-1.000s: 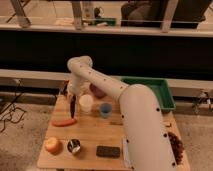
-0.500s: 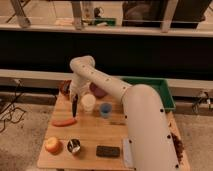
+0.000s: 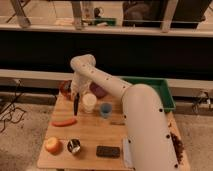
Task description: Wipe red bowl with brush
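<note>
- Camera view gives us a wooden table (image 3: 95,137) with a pale, smooth grain, and a thick white arm (image 3: 135,115) of rounded, tube-like links arching over it from the lower right.
- We see the gripper (image 3: 76,96) at the far-left part of the table, pointing down, closed around the top of the brush (image 3: 76,104).
- We make out the brush as a slim, nearly black stick hanging upright from the gripper, its lower end just above the tabletop.
- We find the red bowl (image 3: 65,88) just behind and left of the gripper at the table's far-left corner: small, round, orange-red, partly hidden by the arm.
- We note a purple bowl (image 3: 98,91) behind a white cylindrical cup (image 3: 89,102), and a small blue cup (image 3: 105,110) to its right.
- We see a long, tapered orange carrot (image 3: 64,122) lying in front of the brush.
- Near the front edge we count a round orange fruit (image 3: 52,145), a shiny metal cup (image 3: 74,146) and a flat dark rectangular block (image 3: 108,151).
- We also see a green tray (image 3: 160,92) with raised walls at the right, beyond the arm.
</note>
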Action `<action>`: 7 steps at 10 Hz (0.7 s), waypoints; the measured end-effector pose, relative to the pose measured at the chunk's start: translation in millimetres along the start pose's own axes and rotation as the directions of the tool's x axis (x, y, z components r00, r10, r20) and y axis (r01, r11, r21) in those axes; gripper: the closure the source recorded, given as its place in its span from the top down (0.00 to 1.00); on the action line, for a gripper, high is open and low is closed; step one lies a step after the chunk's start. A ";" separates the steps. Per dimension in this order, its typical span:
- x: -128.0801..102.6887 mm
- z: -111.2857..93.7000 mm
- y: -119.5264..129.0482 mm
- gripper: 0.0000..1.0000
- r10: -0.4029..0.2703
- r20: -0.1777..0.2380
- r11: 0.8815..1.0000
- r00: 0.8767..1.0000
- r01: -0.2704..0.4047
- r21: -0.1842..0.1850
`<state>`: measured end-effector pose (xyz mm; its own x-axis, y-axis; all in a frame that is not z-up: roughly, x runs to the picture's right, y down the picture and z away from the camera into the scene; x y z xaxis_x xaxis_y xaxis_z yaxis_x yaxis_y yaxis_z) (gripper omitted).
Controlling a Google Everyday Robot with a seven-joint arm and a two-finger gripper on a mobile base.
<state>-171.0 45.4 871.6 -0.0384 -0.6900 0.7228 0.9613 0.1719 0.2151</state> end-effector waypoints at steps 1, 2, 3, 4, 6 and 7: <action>2.9 -0.6 1.4 0.19 0.005 -0.002 1.000 1.000 -0.005 -0.005; 5.6 -0.5 2.3 0.19 0.007 -0.004 1.000 1.000 -0.007 -0.009; 8.1 0.0 2.5 0.19 0.008 -0.005 1.000 1.000 -0.008 -0.012; 11.4 0.9 2.5 0.19 0.010 -0.007 1.000 1.000 -0.010 -0.014; 17.6 3.7 0.7 0.19 0.011 -0.008 1.000 1.000 -0.011 -0.019; 21.6 5.4 -1.8 0.19 0.010 -0.009 1.000 1.000 -0.010 -0.022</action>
<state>-175.0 33.9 890.4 -0.0266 -0.6944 0.7191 0.9675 0.1630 0.1932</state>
